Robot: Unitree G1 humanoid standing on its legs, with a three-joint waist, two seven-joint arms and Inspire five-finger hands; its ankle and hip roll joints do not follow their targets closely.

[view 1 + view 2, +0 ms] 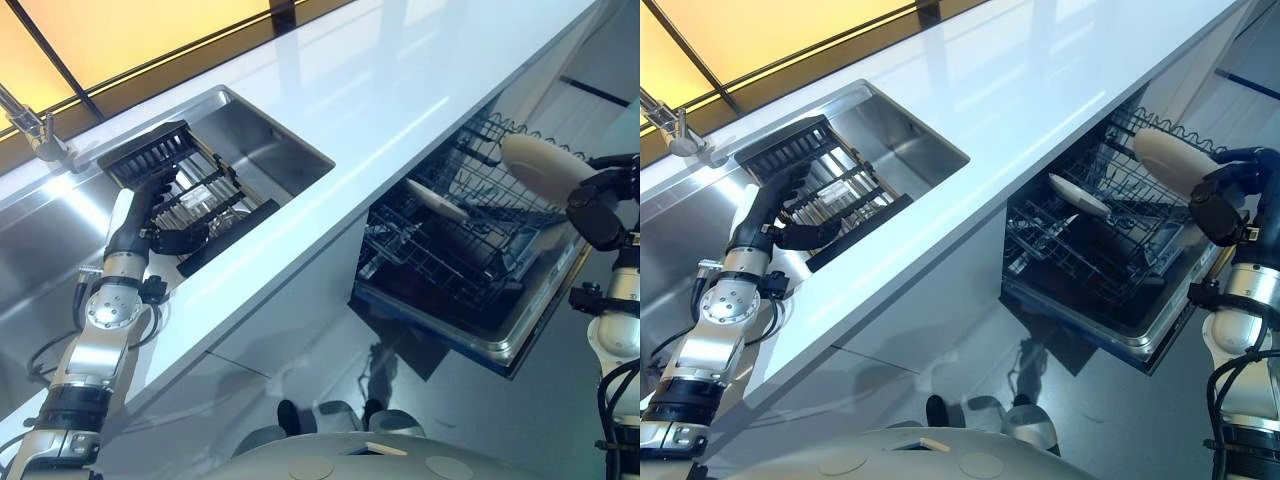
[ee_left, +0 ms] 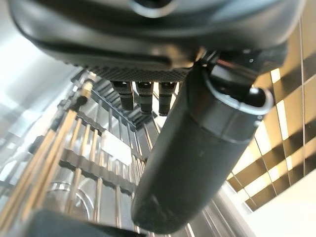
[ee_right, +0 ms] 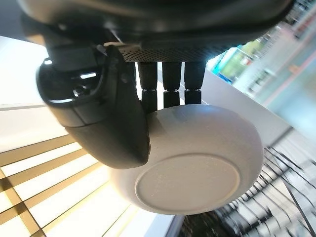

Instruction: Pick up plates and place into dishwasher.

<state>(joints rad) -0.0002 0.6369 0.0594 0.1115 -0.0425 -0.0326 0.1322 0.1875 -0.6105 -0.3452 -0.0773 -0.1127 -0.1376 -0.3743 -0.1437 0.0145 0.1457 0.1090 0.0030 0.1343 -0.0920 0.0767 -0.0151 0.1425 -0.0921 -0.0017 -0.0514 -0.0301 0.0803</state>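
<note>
While right robot hand (image 3: 106, 106) pinches plate (image 3: 197, 158) (over rack (image 1: 470, 215)).

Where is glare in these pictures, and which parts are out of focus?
In the left eye view, glare whitens the countertop and the sink floor beside the faucet. In the left wrist view, the left robot hand and the sink rack are blurred. In the right wrist view, the plate is sharp, the dishwasher rack blurred.
</note>
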